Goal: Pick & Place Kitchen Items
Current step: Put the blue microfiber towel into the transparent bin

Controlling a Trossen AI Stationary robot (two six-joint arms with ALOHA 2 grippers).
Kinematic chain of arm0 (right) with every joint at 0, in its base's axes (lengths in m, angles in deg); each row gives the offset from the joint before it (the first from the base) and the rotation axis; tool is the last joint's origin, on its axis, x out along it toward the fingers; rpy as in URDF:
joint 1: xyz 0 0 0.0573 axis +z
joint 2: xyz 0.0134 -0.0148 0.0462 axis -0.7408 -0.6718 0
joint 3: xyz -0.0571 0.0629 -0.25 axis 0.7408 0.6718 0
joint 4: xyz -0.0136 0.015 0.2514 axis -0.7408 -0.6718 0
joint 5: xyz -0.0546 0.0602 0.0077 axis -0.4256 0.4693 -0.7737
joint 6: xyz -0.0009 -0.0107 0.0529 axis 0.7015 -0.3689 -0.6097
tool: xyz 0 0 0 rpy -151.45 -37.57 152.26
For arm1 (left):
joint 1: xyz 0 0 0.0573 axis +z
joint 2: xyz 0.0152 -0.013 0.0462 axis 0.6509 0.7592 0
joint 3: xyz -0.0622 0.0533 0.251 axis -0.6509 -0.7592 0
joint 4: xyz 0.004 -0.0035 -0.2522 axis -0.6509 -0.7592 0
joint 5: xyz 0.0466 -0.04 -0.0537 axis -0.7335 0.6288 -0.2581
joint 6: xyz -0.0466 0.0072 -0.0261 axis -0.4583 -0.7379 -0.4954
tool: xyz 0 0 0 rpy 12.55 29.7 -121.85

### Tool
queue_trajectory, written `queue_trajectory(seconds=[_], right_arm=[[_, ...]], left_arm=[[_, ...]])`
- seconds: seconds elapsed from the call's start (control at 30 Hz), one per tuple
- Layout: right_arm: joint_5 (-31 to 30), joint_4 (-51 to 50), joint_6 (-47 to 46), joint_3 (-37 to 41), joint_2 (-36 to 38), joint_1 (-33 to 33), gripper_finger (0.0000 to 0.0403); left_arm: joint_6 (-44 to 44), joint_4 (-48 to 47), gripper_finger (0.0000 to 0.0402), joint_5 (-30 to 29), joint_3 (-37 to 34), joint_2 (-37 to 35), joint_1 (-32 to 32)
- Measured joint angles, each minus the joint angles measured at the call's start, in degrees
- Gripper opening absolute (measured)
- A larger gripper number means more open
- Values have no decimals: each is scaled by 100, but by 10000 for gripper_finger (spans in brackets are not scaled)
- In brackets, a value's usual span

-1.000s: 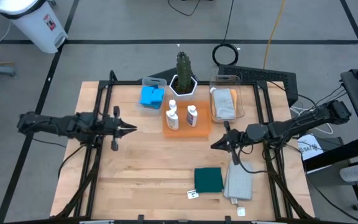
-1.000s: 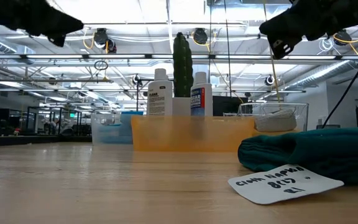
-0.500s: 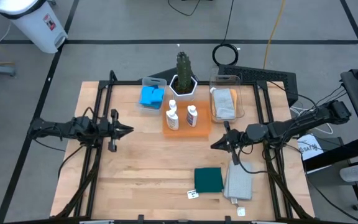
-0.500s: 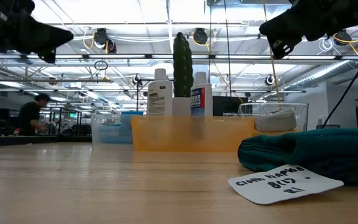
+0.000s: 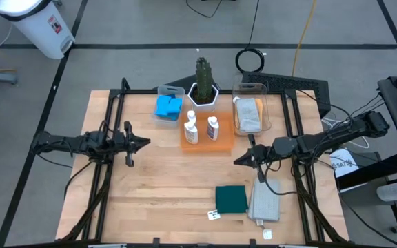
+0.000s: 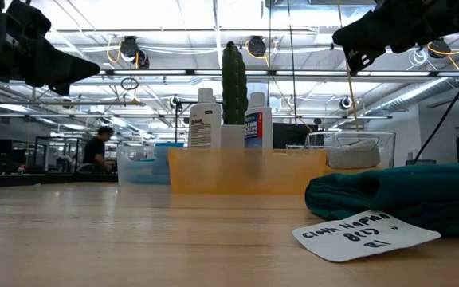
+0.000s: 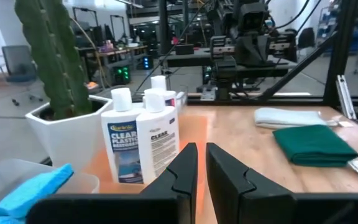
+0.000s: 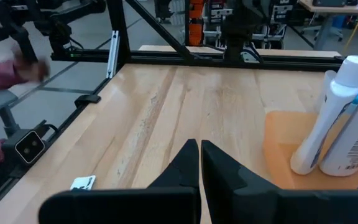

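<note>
High view is showing three white bottles (image 5: 191, 131) (image 5: 213, 127) standing close together on the flat orange tray (image 5: 222, 144), just in front of the cactus (image 5: 203, 76) in its white pot. Blue sponges (image 5: 168, 106) are lying heaped in the clear bin (image 5: 162, 90) to the tray's left (their number is not countable from here), while an orange cloth (image 5: 252, 106) and a grey cloth (image 5: 249, 121) are sitting in the clear bin (image 5: 251, 87) on its right. Two more cloths are lying on the bare table (image 5: 157, 186) near its front edge: a dark green cloth (image 5: 231, 199) and, touching its right side, a second grey cloth (image 5: 265, 203), with a small handwritten tag (image 5: 214, 215) just in front. Left gripper (image 5: 143, 143) is hanging level above the table's left part, pointing toward the tray, its fingers drawn almost together and gripping nothing. Right gripper (image 5: 238, 161) is reaching in from the right, hovering just below the tray's right corner, its fingers pressed together and empty.
</note>
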Motion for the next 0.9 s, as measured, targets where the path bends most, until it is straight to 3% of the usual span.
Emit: queue_trajectory(seconds=[0.27,0.47,0.6,0.73,0.8,0.9], right_arm=[[0,111,280,0,-16,0,0],[62,1307,-21,-11,-449,160,23],[204,2079,266,-10,-1161,652,74],[147,2887,43,-49,-1927,1068,155],[-6,2592,-337,-275,-2174,1258,199],[-807,996,-786,-1035,-2472,1532,246]], left_arm=[[139,1,37,-6,0,0,0],[147,2,37,-6,0,2,0],[147,4,37,-6,0,2,0],[147,8,37,-6,0,1,0],[149,9,37,-6,0,2,0],[149,8,37,-6,0,2,0]])
